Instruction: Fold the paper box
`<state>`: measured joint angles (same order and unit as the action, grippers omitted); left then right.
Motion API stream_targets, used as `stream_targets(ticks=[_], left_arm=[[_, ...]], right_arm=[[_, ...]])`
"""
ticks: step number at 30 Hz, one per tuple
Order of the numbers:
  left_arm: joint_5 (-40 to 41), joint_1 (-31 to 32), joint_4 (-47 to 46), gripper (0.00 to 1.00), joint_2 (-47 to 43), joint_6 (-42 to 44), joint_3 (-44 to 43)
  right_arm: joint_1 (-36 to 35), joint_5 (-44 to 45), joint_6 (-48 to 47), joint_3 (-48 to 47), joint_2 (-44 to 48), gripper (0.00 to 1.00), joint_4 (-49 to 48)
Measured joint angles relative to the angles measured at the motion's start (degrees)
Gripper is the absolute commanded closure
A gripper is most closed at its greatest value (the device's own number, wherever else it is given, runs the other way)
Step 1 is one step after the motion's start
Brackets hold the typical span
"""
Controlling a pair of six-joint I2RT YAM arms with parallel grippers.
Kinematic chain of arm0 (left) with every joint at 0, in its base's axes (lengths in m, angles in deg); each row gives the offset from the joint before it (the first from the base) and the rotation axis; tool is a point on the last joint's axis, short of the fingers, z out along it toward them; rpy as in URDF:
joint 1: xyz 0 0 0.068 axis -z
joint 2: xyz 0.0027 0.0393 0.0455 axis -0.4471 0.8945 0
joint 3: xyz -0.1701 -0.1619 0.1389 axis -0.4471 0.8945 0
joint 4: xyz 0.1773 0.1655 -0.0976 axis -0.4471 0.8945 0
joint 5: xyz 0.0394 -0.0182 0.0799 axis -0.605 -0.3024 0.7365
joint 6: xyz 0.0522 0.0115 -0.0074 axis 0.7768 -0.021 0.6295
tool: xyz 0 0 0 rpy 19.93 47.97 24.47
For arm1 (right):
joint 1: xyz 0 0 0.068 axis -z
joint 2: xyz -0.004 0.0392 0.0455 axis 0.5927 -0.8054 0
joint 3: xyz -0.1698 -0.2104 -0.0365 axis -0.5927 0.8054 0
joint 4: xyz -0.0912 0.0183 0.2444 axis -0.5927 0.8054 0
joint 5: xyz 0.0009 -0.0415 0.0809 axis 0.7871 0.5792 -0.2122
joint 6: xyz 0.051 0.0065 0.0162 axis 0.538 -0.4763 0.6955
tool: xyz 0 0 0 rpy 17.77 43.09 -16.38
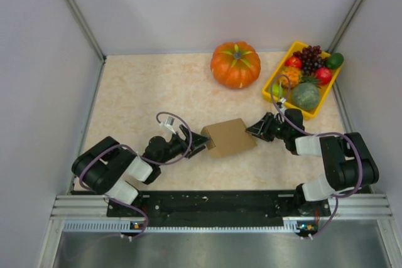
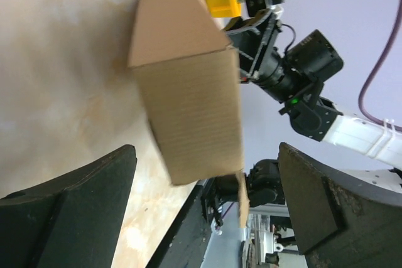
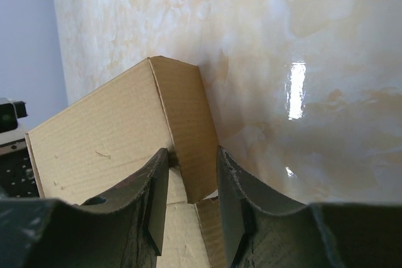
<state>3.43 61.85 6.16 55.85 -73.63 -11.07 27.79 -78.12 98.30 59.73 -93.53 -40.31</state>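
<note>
I count one box [image 1: 229,137], one pumpkin [image 1: 235,64], one tray [image 1: 270,90] piled with fruit, and my own two grippers.

The box lies on the table [image 1: 138,92] in the near middle, directly between my grippers, its long side running left to right with a slight tilt.

My left gripper [image 1: 202,143] is at the box's left end with its jaws wide. Through the left wrist camera its fingers [image 2: 75,211] stand well apart. The box is ahead of the gap, and neither finger is on the cardboard.

My right gripper [image 1: 254,128] is at the right end with its jaws narrow. An end panel of the box stands in the slot between those fingers [image 3: 157,205]. They actually pinch it.

There is bare table to the left of the box and beyond it. The pumpkin sits near the far edge, well apart from the box. The tray fills the far right corner, just beyond my right arm. Walls [image 1: 56,61] close the left, far and right edges.
</note>
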Motion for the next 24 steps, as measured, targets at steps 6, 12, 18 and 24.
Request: stream_targets(ticks=[6,12,18,24], left_arm=[[-0.02,2.12,-1.07,0.02,4.68,-0.22,-6.25],[-0.09,2.34,-1.14,0.18,12.63,-2.38,-9.2],[-0.59,2.32,-0.68,0.36,13.03,-3.76,-9.38],[-3.63,-0.13,5.51,0.52,3.1,-4.52,-8.83]], right_arm=[[0.0,0.0,0.0,0.0,-0.02,0.67,-0.04],[0.0,-0.04,-0.02,0.0,-0.04,0.62,-0.17],[-1.4,1.44,-1.9,0.85,1.51,0.32,0.79],[-8.96,9.4,-9.7,-1.7,19.26,0.06,19.32]])
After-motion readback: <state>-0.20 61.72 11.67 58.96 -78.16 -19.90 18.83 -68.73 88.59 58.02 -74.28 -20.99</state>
